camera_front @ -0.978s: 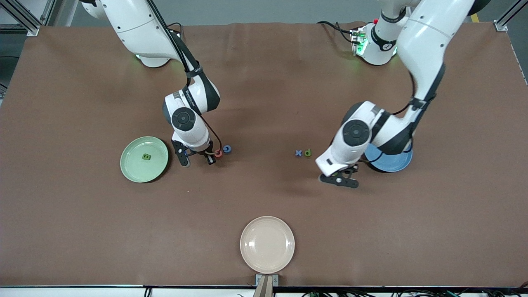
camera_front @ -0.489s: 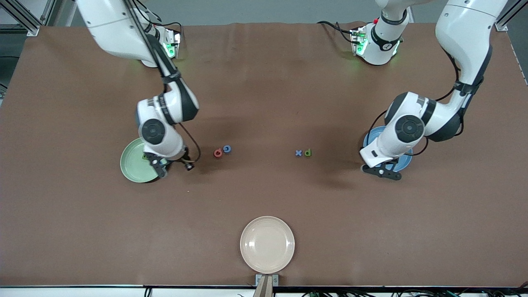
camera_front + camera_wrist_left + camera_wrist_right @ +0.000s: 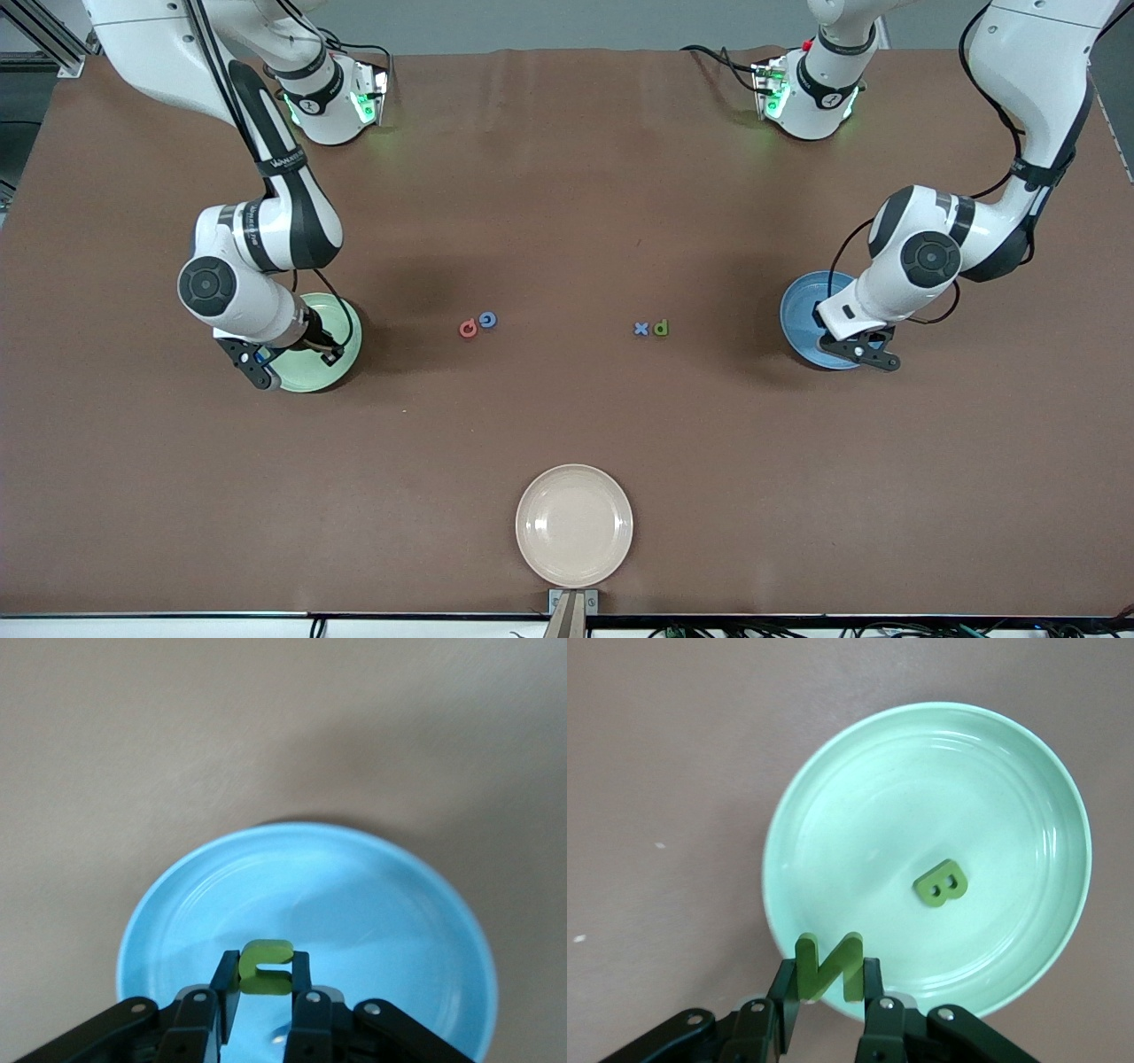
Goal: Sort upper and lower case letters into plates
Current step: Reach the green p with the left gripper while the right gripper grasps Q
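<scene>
The right end effector (image 3: 288, 363) is held above the pale green plate (image 3: 332, 368), which lies on the brown desk (image 3: 567, 195) toward the right arm's end. In the right wrist view its fingers (image 3: 786, 1005) are seen clamped on a green letter N (image 3: 828, 967), held upright over the plate's rim. A second green letter, a B (image 3: 941, 883), lies flat inside that plate, apart from the N.

Nearer the middle of the desk, a red letter (image 3: 468, 330) and a blue letter (image 3: 487, 319) lie close to each other. Further toward the left arm's end, a blue x (image 3: 640, 329) and a green d (image 3: 661, 329) lie just beside one another. A cream-beige plate (image 3: 574, 525) is placed nearest the front camera, well apart from all the letters.

The sky blue plate (image 3: 802, 319) lies toward the left arm's end of the desk. The left end effector (image 3: 861, 352) is held over it, above the part nearest the front camera. In the left wrist view its fingers (image 3: 301, 979) are seen pressed together on a small light green letter (image 3: 264, 966), hook-shaped and held above the blue plate's inner surface (image 3: 372, 904). Which letter it is cannot be told.
</scene>
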`<action>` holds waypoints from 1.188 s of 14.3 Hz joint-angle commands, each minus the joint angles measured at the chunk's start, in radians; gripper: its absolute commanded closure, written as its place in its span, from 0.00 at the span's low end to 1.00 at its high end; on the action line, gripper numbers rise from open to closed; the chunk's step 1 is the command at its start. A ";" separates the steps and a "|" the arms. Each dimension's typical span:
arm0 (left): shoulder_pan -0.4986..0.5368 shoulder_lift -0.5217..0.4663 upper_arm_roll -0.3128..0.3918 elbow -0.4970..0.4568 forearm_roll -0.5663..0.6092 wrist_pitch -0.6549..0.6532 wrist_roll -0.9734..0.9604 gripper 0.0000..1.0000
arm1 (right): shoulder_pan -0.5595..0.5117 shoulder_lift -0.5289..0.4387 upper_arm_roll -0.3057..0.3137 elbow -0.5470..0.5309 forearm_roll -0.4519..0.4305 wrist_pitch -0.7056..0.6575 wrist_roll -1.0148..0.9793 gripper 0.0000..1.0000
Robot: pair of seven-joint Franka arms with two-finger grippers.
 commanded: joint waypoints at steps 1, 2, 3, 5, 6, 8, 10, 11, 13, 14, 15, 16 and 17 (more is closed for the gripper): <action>0.054 -0.030 -0.015 -0.062 0.066 0.057 0.020 0.85 | -0.024 -0.031 0.020 -0.122 -0.017 0.130 -0.027 1.00; 0.057 -0.018 -0.015 -0.065 0.083 0.071 0.020 0.84 | -0.024 -0.030 0.020 -0.145 -0.017 0.170 -0.029 1.00; 0.070 -0.010 -0.015 -0.065 0.097 0.084 0.020 0.84 | -0.024 -0.030 0.020 -0.150 -0.017 0.177 -0.029 1.00; 0.079 0.007 -0.015 -0.065 0.118 0.097 0.020 0.84 | -0.024 -0.028 0.020 -0.151 -0.017 0.177 -0.029 0.97; 0.079 0.010 -0.015 -0.065 0.120 0.102 0.020 0.83 | -0.026 -0.027 0.020 -0.150 -0.017 0.177 -0.029 0.86; 0.079 0.018 -0.013 -0.064 0.126 0.102 0.020 0.80 | -0.030 -0.024 0.020 -0.148 -0.017 0.177 -0.035 0.14; 0.079 0.016 -0.015 -0.062 0.128 0.102 0.020 0.65 | -0.030 -0.025 0.020 -0.144 -0.017 0.171 -0.036 0.00; 0.079 0.015 -0.015 -0.059 0.128 0.102 0.022 0.44 | -0.027 -0.027 0.022 -0.138 -0.017 0.163 -0.035 0.00; 0.076 0.010 -0.019 -0.046 0.128 0.102 0.016 0.00 | -0.007 -0.027 0.029 -0.099 -0.006 0.120 -0.007 0.00; 0.076 0.009 -0.041 -0.036 0.128 0.098 0.008 0.00 | 0.017 -0.027 0.029 -0.069 -0.003 0.085 0.031 0.00; 0.076 0.007 -0.059 -0.024 0.126 0.090 -0.003 0.00 | 0.051 -0.025 0.029 -0.034 -0.003 0.062 0.098 0.00; 0.074 0.006 -0.081 -0.015 0.117 0.082 -0.026 0.00 | 0.094 -0.022 0.029 -0.010 -0.003 0.054 0.164 0.00; 0.074 0.006 -0.105 -0.004 0.114 0.073 -0.065 0.00 | 0.135 -0.002 0.029 0.017 -0.003 0.054 0.232 0.00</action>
